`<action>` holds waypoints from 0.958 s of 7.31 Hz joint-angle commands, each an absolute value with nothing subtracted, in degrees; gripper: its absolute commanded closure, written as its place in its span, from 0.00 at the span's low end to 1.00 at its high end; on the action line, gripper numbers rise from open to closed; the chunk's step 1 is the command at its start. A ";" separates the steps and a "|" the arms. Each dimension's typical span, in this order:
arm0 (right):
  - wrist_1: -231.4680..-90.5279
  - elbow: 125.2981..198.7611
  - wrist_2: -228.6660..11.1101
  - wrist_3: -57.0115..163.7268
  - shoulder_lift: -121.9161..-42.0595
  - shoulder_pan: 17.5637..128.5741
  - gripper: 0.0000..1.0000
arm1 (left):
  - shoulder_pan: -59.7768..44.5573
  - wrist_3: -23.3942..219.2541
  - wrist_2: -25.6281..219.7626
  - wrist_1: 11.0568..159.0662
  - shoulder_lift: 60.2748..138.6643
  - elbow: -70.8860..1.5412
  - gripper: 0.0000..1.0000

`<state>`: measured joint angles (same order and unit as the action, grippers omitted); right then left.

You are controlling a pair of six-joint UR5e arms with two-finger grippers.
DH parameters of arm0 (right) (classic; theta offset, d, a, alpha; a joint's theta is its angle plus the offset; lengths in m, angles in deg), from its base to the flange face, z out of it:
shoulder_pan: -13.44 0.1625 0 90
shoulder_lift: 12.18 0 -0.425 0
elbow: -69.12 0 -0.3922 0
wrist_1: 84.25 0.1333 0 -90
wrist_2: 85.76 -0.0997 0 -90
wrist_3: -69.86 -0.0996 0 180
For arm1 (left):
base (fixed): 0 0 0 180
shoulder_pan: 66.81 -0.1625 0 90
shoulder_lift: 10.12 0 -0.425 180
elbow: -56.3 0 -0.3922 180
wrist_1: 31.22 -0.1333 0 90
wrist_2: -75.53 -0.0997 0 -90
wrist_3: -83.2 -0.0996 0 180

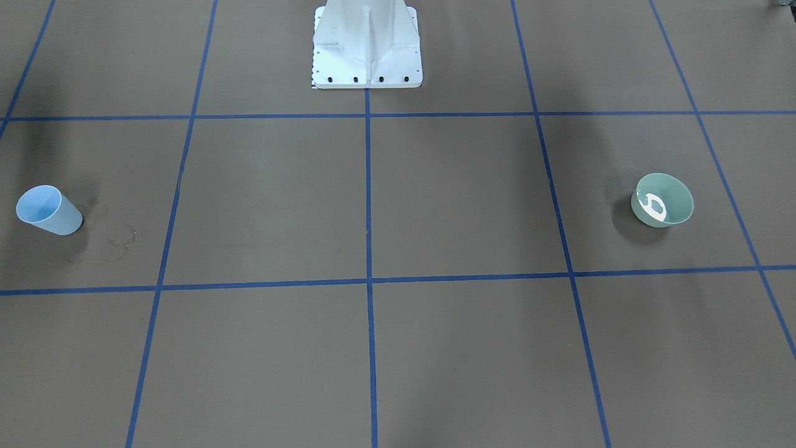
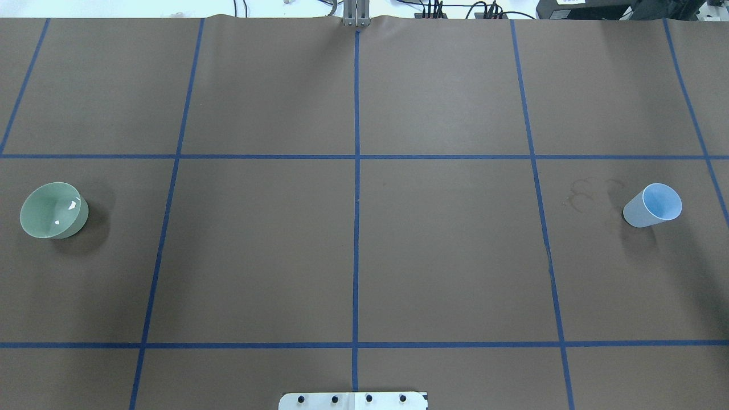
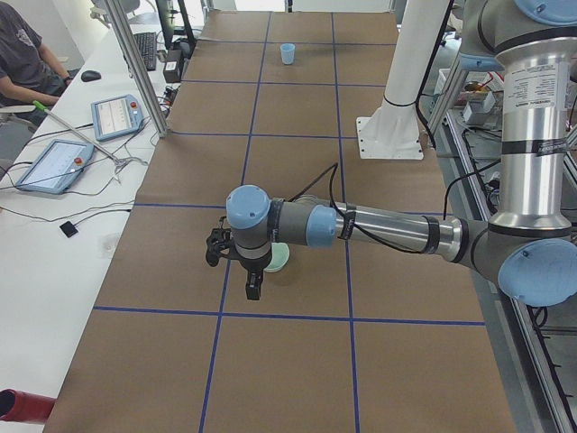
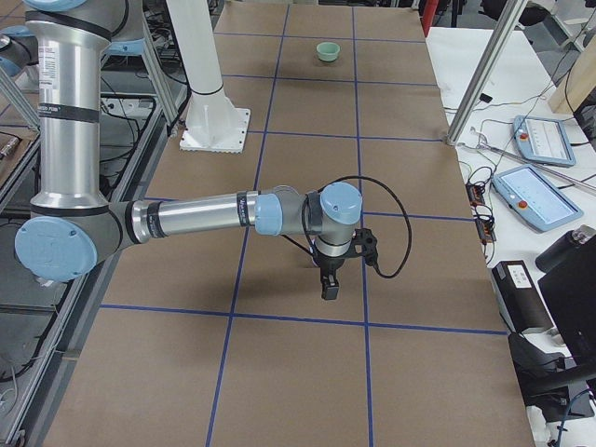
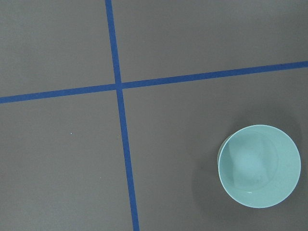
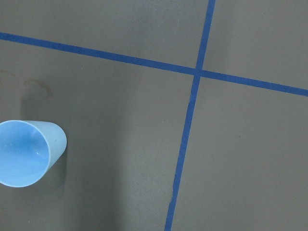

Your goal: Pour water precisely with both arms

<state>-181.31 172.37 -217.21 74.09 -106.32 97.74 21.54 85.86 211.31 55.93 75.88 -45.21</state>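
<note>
Hanging above the table, the left gripper (image 3: 253, 287) is near the green bowl (image 2: 80, 220), where water (image 1: 653, 209) glints, the right gripper (image 4: 330, 285) near the blue cup (image 2: 635, 213); both claws are wide open.

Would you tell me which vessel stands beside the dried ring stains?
The tall blue cup on the robot's right; the green bowl has none nearby.

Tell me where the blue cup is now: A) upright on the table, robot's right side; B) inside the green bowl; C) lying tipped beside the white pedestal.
A: the blue cup stands upright on the table at the overhead view's right, far from the green bowl.
</note>
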 commanded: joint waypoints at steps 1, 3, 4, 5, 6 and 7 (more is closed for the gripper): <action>-181.37 172.22 -217.15 74.17 -106.14 97.72 0.00 | 22.32 85.40 211.06 56.15 76.18 -43.82 0.01; -181.37 172.31 -217.42 74.08 -106.31 97.72 0.00 | 22.32 86.53 210.89 55.71 76.62 -42.93 0.01; -181.37 172.57 -217.42 74.08 -106.31 97.72 0.00 | 22.32 86.45 210.97 55.71 76.45 -42.67 0.01; -181.28 172.48 -217.42 74.08 -106.22 97.72 0.00 | 22.32 86.45 211.06 55.88 75.93 -42.67 0.00; -181.37 172.48 -217.42 74.08 -106.22 97.72 0.00 | 22.40 86.45 211.06 55.88 75.83 -42.58 0.00; -181.37 172.57 -217.50 73.99 -106.31 97.72 0.00 | 22.40 86.63 211.15 55.88 75.83 -42.67 0.00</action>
